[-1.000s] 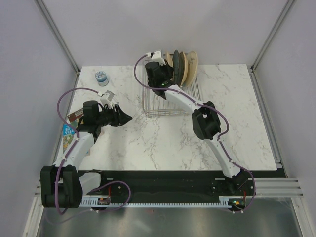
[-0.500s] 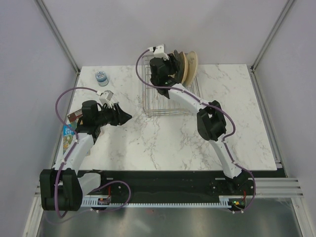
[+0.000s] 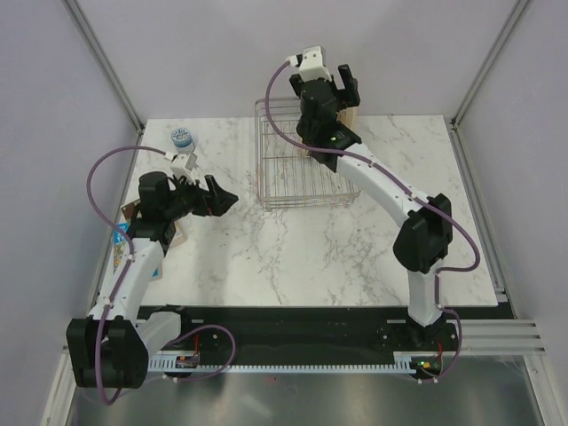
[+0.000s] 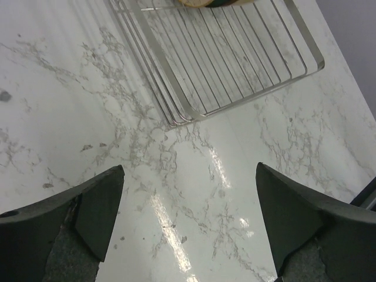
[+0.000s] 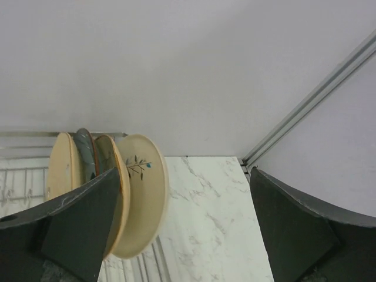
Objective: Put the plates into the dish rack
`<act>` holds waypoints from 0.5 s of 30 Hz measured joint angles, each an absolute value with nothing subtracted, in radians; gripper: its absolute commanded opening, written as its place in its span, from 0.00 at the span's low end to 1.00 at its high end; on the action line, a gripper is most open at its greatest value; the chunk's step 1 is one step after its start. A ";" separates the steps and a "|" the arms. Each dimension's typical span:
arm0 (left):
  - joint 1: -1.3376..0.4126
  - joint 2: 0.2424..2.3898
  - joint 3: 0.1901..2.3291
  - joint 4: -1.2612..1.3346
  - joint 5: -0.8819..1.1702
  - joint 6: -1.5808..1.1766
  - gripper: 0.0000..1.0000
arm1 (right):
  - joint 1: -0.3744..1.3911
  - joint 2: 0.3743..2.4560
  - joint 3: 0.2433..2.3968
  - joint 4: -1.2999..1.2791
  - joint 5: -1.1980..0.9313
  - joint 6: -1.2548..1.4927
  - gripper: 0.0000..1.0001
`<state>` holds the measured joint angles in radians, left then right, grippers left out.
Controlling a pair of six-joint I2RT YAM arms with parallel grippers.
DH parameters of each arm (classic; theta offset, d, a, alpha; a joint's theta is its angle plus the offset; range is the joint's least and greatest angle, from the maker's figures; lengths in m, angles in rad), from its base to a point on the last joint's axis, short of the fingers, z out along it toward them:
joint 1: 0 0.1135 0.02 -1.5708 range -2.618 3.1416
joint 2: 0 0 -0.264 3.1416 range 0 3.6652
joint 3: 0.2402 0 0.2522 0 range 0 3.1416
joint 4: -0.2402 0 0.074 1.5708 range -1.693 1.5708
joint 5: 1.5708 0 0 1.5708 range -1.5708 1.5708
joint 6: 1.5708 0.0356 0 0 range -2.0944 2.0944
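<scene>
Several plates stand on edge, side by side, at the far end of the dish rack. The right wrist view shows them at lower left: a cream plate with a leaf sprig in front, and a teal-grey one among those behind it. My right gripper is open and empty, raised above and clear of the plates. From the top view, the right gripper hides most of them. My left gripper hangs open and empty over bare marble, left of the rack.
A small blue-lidded jar stands at the back left of the table. Flat packets lie by the left edge under the left arm. Metal frame posts rise at the back corners.
My right gripper opened, let go at the plates and rose up and back from the rack. My left gripper opened wider and the left arm drew slightly left.
</scene>
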<state>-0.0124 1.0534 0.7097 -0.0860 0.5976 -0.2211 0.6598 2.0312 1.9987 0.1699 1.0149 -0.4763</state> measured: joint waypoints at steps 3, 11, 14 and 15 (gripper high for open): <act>-0.012 1.053 0.769 -0.113 0.575 -0.206 1.00 | 0.616 1.961 1.958 0.009 0.916 -0.426 0.98; -0.012 1.126 0.974 -0.180 0.527 -0.147 1.00 | 0.408 1.878 1.832 -0.475 0.779 -0.169 0.98; -0.012 1.186 1.046 -0.201 0.524 -0.126 1.00 | 0.369 1.880 1.802 -0.631 0.784 -0.081 0.98; -0.012 1.206 1.068 -0.210 0.524 -0.120 1.00 | 0.361 1.880 1.784 -0.664 0.786 -0.052 0.98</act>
